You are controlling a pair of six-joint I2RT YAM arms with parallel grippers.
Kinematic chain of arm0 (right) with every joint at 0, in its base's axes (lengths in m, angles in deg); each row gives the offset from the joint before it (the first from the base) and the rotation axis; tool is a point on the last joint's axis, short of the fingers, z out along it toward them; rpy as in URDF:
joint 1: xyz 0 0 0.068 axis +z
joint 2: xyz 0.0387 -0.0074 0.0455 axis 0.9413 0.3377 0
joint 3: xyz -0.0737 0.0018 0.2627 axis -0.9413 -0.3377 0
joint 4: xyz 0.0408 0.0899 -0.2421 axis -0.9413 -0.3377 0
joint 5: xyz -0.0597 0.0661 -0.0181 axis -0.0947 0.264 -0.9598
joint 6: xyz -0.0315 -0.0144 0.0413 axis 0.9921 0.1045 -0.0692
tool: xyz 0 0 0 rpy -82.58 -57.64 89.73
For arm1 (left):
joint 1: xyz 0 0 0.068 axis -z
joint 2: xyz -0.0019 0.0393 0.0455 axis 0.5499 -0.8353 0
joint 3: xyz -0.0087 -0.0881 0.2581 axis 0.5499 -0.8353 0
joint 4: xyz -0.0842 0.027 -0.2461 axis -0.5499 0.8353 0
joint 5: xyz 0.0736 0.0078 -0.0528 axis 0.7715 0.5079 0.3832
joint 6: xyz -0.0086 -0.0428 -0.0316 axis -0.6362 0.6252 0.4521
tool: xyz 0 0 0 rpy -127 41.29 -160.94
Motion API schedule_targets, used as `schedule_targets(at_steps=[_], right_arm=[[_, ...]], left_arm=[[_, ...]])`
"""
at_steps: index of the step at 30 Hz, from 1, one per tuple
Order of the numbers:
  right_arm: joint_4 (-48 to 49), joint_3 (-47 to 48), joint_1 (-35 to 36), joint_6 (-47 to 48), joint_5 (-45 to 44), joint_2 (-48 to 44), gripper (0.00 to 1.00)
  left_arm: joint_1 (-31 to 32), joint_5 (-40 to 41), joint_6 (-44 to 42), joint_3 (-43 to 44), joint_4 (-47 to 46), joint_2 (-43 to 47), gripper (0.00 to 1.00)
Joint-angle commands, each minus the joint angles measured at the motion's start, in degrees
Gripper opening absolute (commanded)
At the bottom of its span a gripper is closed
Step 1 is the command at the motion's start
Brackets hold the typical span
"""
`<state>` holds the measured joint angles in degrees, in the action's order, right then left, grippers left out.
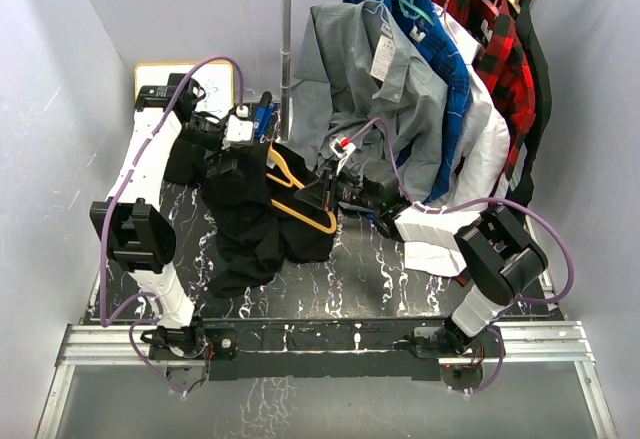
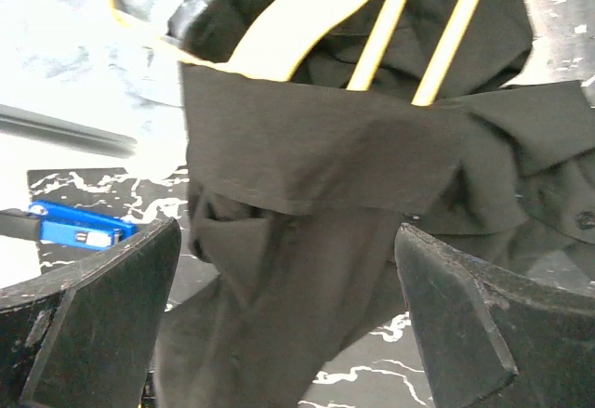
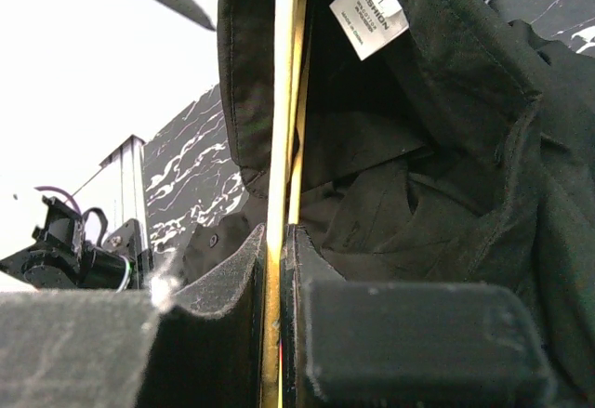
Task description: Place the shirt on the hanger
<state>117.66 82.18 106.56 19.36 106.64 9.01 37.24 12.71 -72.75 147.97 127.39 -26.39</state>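
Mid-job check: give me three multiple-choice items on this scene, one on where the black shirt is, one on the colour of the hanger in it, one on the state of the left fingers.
1. Where does the black shirt lie?
A on the clothes rail; B on the marbled table; C on the white pad.
2. What colour is the hanger that the right fingers grip?
A teal; B pink; C yellow-orange.
3. How do the left fingers stand?
A wide open; B shut on the shirt; C shut on the hanger.

Right letters:
1 B: the overhead view shows it heaped on the table between the arms.
2 C: the right wrist view shows a yellow-orange bar clamped between the fingers.
3 A: the left wrist view shows a broad gap between them, with shirt fabric beyond it.
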Motion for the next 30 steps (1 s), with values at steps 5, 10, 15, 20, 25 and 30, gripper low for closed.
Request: schedule_targets(at_steps=[5,10,15,20,25,30], right_arm=[[5.8,0.9,0.3,0.1,3.1,-4.5,0.0],[6.0,1.0,0.6,0.1,4.2,-5.1,0.0],[5.5,1.9,1.5,0.4,5.4,-5.6,0.0],[5.3,1.1,1.9,0.7,4.7,-7.5,0.0],[4.7,-0.4,2.0,0.9,4.0,-10.5,0.0],[-3.6,-1.3,1.9,2.5,0.4,-16.2,0.0]], left_arm=[[0.7,-1.7,2.3,-2.2,-12.2,1.4,0.98],[2.0,1.6,2.2,1.6,-4.8,-3.2,0.96],[3.7,1.5,4.0,7.5,4.1,-7.4,0.57],[5.6,-0.1,3.8,3.5,4.1,-2.4,0.0],[8.3,-1.4,5.6,2.0,4.1,2.9,0.0],[8.5,-5.5,5.9,1.8,4.0,7.9,0.0]])
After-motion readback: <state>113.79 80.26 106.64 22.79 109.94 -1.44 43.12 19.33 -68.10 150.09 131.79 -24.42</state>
